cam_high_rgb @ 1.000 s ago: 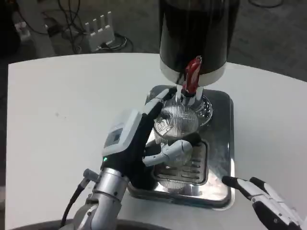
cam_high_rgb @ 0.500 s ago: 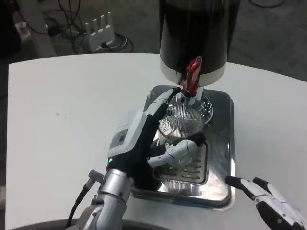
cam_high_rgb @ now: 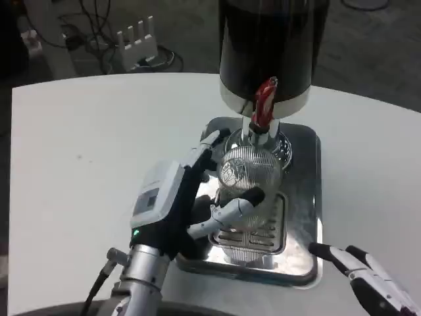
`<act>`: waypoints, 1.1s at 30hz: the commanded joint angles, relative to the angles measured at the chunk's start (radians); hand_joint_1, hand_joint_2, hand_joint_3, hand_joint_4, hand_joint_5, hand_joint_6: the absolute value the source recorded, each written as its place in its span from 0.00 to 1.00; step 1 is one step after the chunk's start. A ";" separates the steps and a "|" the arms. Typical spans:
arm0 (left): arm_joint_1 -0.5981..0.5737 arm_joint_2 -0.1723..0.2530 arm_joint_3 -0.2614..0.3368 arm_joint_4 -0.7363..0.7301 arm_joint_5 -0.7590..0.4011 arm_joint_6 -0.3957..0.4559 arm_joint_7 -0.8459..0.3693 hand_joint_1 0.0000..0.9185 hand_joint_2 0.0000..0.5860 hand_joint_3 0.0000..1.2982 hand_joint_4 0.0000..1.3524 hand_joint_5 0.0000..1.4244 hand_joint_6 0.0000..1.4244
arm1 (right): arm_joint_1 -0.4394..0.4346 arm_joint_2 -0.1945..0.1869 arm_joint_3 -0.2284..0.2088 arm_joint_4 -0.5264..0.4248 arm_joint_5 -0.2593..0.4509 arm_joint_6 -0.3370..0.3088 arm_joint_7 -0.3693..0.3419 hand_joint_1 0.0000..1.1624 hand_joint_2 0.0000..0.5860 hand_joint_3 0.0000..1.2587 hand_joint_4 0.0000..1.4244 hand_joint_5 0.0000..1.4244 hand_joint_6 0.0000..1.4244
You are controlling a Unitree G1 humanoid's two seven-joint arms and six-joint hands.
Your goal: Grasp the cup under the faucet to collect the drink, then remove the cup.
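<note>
One black dispenser (cam_high_rgb: 270, 46) is standing over a steel tray (cam_high_rgb: 302, 197) on the table (cam_high_rgb: 79, 145). The left hand (cam_high_rgb: 181, 204) is open beside the clear cup (cam_high_rgb: 247, 174) under the faucet (cam_high_rgb: 263, 105) — drawing away from it. The right hand (cam_high_rgb: 371, 280) is held still in the air, fingers spread.

Clear ribbed plastic cup (cam_high_rgb: 247, 172) stands on the steel drip tray (cam_high_rgb: 304, 197), directly beneath the red-handled faucet (cam_high_rgb: 263, 105) of the tall black drink dispenser (cam_high_rgb: 270, 46). Left hand (cam_high_rgb: 181, 201) draws away from the cup's left side, fingers open. Right hand (cam_high_rgb: 371, 280) hovers spread, near the tray's front right corner.
</note>
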 commanded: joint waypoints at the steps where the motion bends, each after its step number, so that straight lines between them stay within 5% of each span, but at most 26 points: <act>1: 0.040 0.026 0.018 -0.041 0.008 0.026 0.023 0.10 0.10 0.13 0.11 0.25 0.31 | -0.002 0.001 0.014 0.005 -0.010 -0.014 -0.008 0.30 0.84 0.10 0.06 0.00 0.00; 9: 0.106 0.050 0.064 -0.133 -0.021 0.033 0.004 0.08 0.09 0.12 0.09 0.22 0.27 | -0.002 0.005 0.013 0.003 -0.013 -0.010 -0.011 0.30 0.84 0.10 0.07 0.00 0.00; 20: 0.255 0.069 0.158 -0.497 -0.166 0.027 -0.177 0.05 0.09 0.10 0.08 0.16 0.13 | -0.011 0.011 0.038 0.007 -0.031 -0.001 -0.008 0.30 0.85 0.10 0.07 0.00 0.00; 33: 0.188 0.015 0.161 -0.827 -0.261 0.213 -0.442 0.06 0.15 0.06 0.05 0.14 0.12 | 0.017 0.011 0.010 0.006 -0.010 -0.016 -0.017 0.30 0.86 0.11 0.07 0.00 0.00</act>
